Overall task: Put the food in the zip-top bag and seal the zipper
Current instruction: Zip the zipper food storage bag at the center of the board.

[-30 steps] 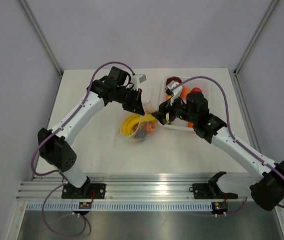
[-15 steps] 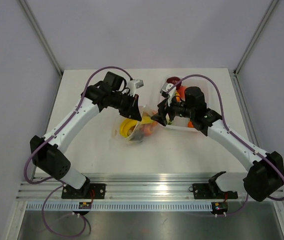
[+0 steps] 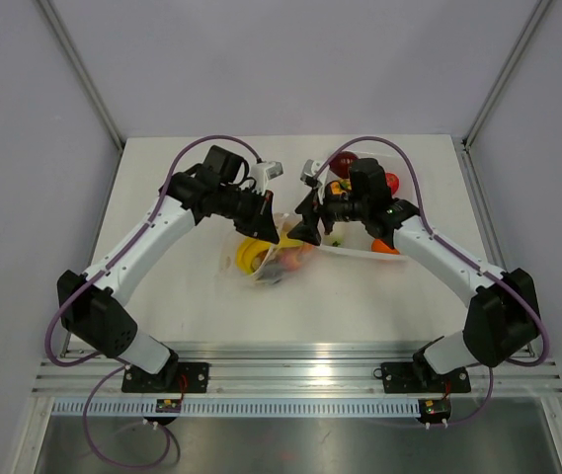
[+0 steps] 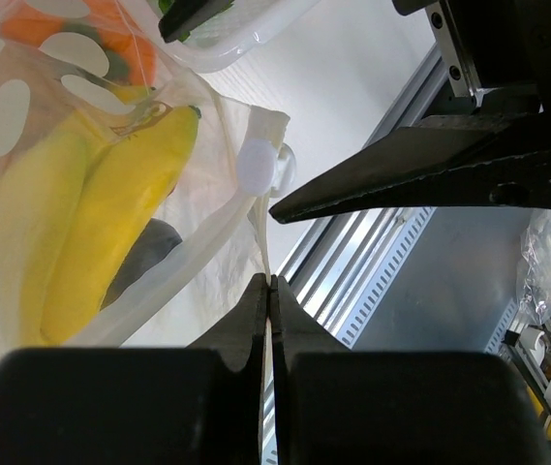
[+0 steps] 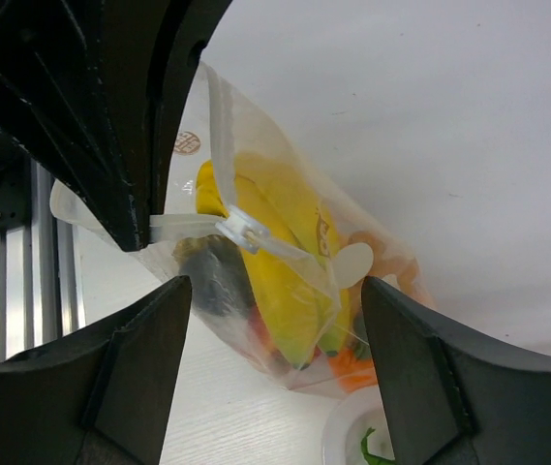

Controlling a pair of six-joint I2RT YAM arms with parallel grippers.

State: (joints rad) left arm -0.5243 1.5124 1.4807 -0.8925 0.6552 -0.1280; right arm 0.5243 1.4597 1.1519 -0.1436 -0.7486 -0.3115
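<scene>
The zip-top bag [image 3: 273, 259] lies mid-table, its mouth edge lifted. It holds yellow bananas [image 4: 91, 223], an orange piece [image 4: 110, 39] and a dark piece [image 5: 212, 281]. My left gripper [image 4: 271, 281] is shut on the zipper strip [image 5: 188, 225] at the mouth corner. A white slider [image 5: 246, 231] sits on the strip just beyond it. My right gripper [image 5: 275, 286] is open, its jaws spread either side of the bag below the slider, touching nothing. In the top view the left gripper [image 3: 273, 235] and right gripper [image 3: 305, 229] nearly meet over the bag.
A white tray [image 3: 355, 253] stands right of the bag with a red piece [image 3: 391, 182], a dark purple piece [image 3: 343, 161], an orange piece [image 3: 384, 247] and something green. Its rim shows in the right wrist view [image 5: 352, 426]. The aluminium rail [image 3: 290, 370] runs along the near edge.
My right gripper has moved left from over the tray's edge to the bag's mouth, close to the left gripper. The left gripper still holds the bag's edge and has shifted little.
</scene>
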